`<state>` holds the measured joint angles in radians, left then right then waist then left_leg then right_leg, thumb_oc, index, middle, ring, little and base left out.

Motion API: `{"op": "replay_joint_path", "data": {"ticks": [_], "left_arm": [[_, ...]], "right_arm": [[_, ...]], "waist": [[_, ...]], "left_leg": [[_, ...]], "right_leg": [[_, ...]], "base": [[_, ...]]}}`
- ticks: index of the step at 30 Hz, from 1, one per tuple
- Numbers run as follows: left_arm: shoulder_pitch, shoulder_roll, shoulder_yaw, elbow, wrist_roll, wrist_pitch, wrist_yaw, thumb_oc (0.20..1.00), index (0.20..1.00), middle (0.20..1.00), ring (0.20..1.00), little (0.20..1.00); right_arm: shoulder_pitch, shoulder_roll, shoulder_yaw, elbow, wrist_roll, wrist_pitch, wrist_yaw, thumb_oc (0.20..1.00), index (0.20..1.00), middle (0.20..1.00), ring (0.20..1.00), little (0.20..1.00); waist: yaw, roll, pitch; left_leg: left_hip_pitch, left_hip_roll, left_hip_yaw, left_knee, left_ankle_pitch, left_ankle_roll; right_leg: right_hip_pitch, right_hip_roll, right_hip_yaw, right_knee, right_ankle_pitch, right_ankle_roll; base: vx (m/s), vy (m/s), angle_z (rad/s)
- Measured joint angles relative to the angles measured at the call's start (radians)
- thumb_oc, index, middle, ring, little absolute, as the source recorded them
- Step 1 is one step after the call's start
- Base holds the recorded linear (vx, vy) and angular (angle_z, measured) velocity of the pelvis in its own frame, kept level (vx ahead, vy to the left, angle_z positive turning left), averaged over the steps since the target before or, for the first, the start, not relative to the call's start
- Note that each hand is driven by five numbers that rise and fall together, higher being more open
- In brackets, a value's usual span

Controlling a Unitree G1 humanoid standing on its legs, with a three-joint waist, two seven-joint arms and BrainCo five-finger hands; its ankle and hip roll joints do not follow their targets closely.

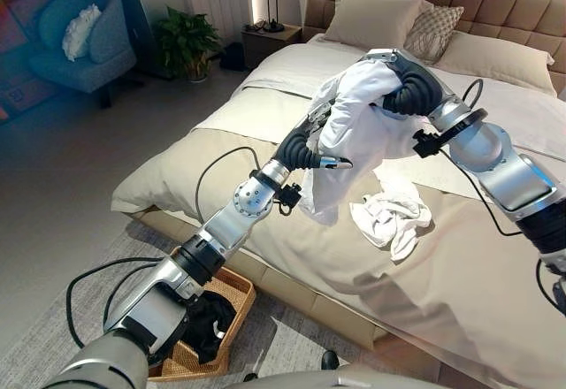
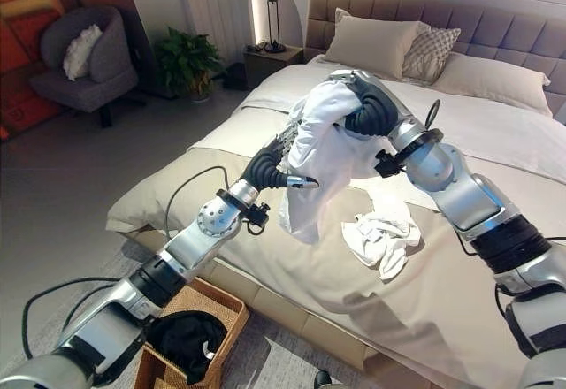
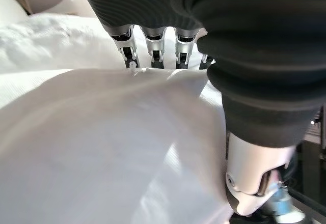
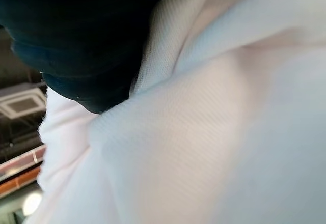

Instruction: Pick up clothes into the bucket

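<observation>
Clothes first: a big white soft-fabric shirt [image 1: 354, 133] is up in the air over the bed [image 1: 460, 292], between both my hands, with its lower part hanging toward 6 o'clock, clear of the beige cover as far as I can see. My left hand [image 1: 320, 138] is at about 9 o'clock of the shirt, thumb poking out sideways along the cloth. In the left wrist view the fingers [image 3: 153, 43] go down into a fold of the white fabric and their tips are buried, so I honestly can't tell if they're clamped on it or not. My right hand [image 2: 347, 84] is at the top, 12 o'clock, with the shirt hanging from under its fingers; the right wrist view has cloth pressed up against the dark cover, fingers hidden, so I can't call that one either.

A second piece, a crumpled white cloth [image 1: 389, 217], lies on the bed at 5 o'clock from the hanging shirt, just beside it.

The woven brown wicker basket [image 2: 190, 305] sits on the floor against the bed's near edge, way down at 7 o'clock, well apart from the shirt, with a dark black garment [image 2: 187, 338] already inside.
</observation>
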<state>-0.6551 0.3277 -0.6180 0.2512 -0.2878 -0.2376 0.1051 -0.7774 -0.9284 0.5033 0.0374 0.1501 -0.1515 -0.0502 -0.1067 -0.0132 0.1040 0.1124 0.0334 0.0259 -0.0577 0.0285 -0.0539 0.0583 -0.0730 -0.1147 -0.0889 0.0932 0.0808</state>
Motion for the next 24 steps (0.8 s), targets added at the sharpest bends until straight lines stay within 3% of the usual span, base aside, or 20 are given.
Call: {"op": "replay_joint_path", "data": {"ticks": [15,16,17,18,24], "left_arm": [[-0.004,-0.045,0.011,0.026,0.000,0.023,0.021,1.000,1.000,1.000,1.000,1.000],[-0.004,-0.048,0.012,0.035,0.000,0.026,0.022,0.489,0.489,0.489,0.489,0.489],[-0.004,-0.049,0.012,0.038,-0.001,0.026,0.022,0.395,0.395,0.395,0.395,0.395],[-0.004,-0.049,0.012,0.040,-0.001,0.026,0.022,0.200,0.200,0.200,0.200,0.200],[-0.004,-0.049,0.013,0.042,-0.048,0.027,0.022,0.200,0.200,0.200,0.200,0.200]], "right_arm": [[0.061,0.131,-0.025,-0.031,0.214,0.004,0.029,0.200,0.200,0.200,0.200,0.200],[0.069,0.138,-0.024,-0.032,0.232,0.006,0.030,0.200,0.200,0.200,0.200,0.200],[0.072,0.140,-0.021,-0.034,0.242,0.008,0.032,0.200,0.200,0.200,0.200,0.200],[0.074,0.138,-0.021,-0.035,0.258,0.009,0.042,0.200,0.200,0.200,0.200,0.200],[0.074,0.134,-0.015,-0.041,0.287,0.010,0.070,0.200,0.200,0.200,0.200,0.200]], "waist": [[-0.008,0.006,0.007],[-0.007,0.006,0.007],[-0.008,0.006,0.007],[-0.007,0.006,0.008],[-0.011,0.005,0.012]], "left_leg": [[0.000,-0.002,0.001,-0.001,0.000,0.000],[0.000,-0.002,0.002,-0.001,0.000,0.000],[-0.001,-0.002,0.003,-0.001,0.000,0.000],[-0.003,-0.002,0.003,-0.001,0.000,0.000],[-0.002,-0.001,0.009,-0.003,0.000,0.000]], "right_leg": [[-0.001,0.001,0.000,0.000,-0.003,0.003],[-0.002,0.001,0.001,0.000,-0.003,0.003],[-0.004,0.001,0.001,0.000,-0.003,0.003],[-0.007,0.000,0.002,0.000,-0.003,0.003],[-0.009,0.002,0.008,0.000,-0.002,0.003]], "base": [[0.00,0.000,0.00],[0.00,0.000,0.00],[0.00,0.000,0.00],[0.00,0.000,0.00],[0.01,-0.004,-0.02]]}}
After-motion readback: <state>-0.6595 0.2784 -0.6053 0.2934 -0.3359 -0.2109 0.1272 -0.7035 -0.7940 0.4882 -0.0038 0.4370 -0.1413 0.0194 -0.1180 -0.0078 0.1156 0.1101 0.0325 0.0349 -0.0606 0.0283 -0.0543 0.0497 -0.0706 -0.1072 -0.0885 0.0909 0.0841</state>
